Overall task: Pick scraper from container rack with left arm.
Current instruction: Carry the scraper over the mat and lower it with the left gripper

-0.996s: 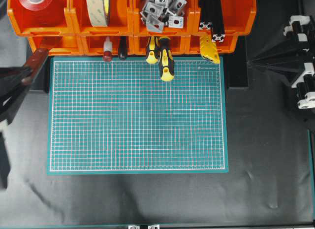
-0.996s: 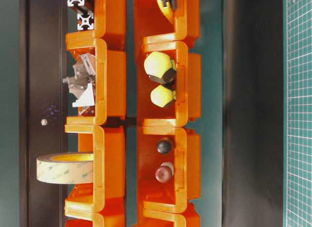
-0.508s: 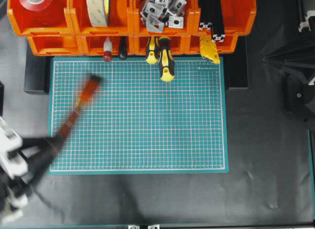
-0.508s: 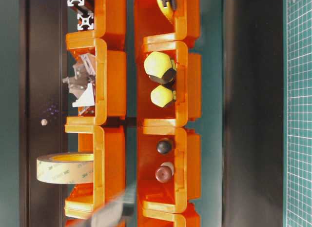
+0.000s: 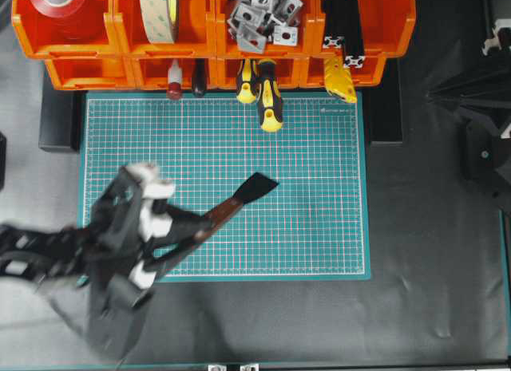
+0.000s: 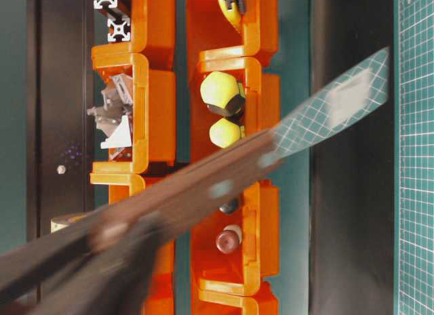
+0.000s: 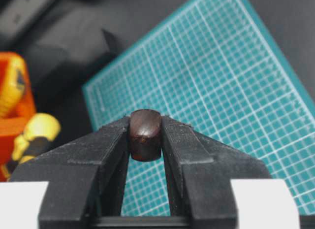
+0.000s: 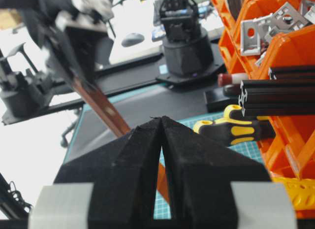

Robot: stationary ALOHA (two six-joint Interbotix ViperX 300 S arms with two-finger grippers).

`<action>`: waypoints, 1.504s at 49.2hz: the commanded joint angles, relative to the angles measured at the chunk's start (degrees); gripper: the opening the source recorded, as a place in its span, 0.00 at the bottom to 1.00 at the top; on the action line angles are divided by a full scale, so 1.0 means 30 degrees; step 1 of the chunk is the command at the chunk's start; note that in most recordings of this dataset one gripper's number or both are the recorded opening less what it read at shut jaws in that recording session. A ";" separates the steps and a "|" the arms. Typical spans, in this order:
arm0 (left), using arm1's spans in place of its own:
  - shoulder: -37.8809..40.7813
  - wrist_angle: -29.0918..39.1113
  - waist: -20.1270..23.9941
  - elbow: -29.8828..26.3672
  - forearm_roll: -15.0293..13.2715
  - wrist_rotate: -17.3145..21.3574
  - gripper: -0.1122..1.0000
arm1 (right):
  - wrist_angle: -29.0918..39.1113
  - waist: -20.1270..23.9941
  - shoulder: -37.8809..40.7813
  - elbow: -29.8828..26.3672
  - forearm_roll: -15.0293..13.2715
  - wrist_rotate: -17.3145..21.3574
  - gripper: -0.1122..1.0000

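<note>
My left gripper (image 7: 145, 124) is shut on the butt end of the scraper's reddish-brown wooden handle (image 7: 145, 135). In the overhead view the left arm is at the lower left, its gripper (image 5: 194, 232) holding the scraper (image 5: 231, 205) over the green mat, with the dark flared blade (image 5: 259, 186) pointing up-right. The scraper is clear of the orange container rack (image 5: 120, 32). In the table-level view the blurred scraper (image 6: 203, 193) crosses in front of the rack (image 6: 159, 105). My right gripper (image 8: 161, 120) is shut and empty, off at the right edge (image 5: 435, 96).
Two yellow-and-black screwdrivers (image 5: 267, 100) and a small red knob-handled tool (image 5: 174, 88) stick out of the lower bins. Tape rolls, metal brackets and black profiles fill the upper bins. The green cutting mat (image 5: 311, 227) lies below the rack.
The left arm has swung the scraper from beside the rack's left end down and to the right, over the mat. The right arm pulled back slightly to the right.
</note>
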 commanded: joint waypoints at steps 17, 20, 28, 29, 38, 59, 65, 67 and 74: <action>0.1787 -0.2900 0.2666 0.0732 0.0088 0.0527 0.28 | 0.0117 -0.0088 0.0293 -0.0469 0.0029 0.0146 0.09; 0.2080 -0.2930 0.2695 0.0557 0.0088 0.0879 0.28 | 0.0117 -0.0117 0.0293 -0.0469 0.0029 0.0146 0.09; 0.2432 -0.2607 0.2695 0.0000 0.0088 0.2520 0.28 | 0.0117 -0.0146 0.0352 -0.0439 0.0029 0.0146 0.09; 0.2490 -0.2578 0.2695 -0.0059 0.0088 0.2695 0.28 | 0.0117 -0.0146 0.0352 -0.0439 0.0029 0.0146 0.09; 0.2490 -0.2520 0.2432 -0.0059 0.0088 0.2930 0.28 | 0.0117 -0.0146 0.0381 -0.0439 0.0029 0.0146 0.09; 0.2402 -0.2051 0.1260 0.0586 0.0088 0.0586 0.28 | 0.0352 -0.0146 0.0381 -0.0352 0.0029 0.0176 0.09; 0.2109 -0.2021 0.1084 0.1113 0.0088 -0.0498 0.28 | 0.0322 -0.0146 0.0381 -0.0381 0.0059 0.0176 0.09; 0.2021 -0.2051 0.1055 0.1289 0.0088 -0.0879 0.28 | 0.0322 -0.0176 0.0381 -0.0381 0.0029 0.0176 0.09; 0.1670 -0.2021 0.0996 0.1963 0.0088 -0.2520 0.49 | 0.0322 -0.0146 0.0381 -0.0381 0.0059 0.0176 0.09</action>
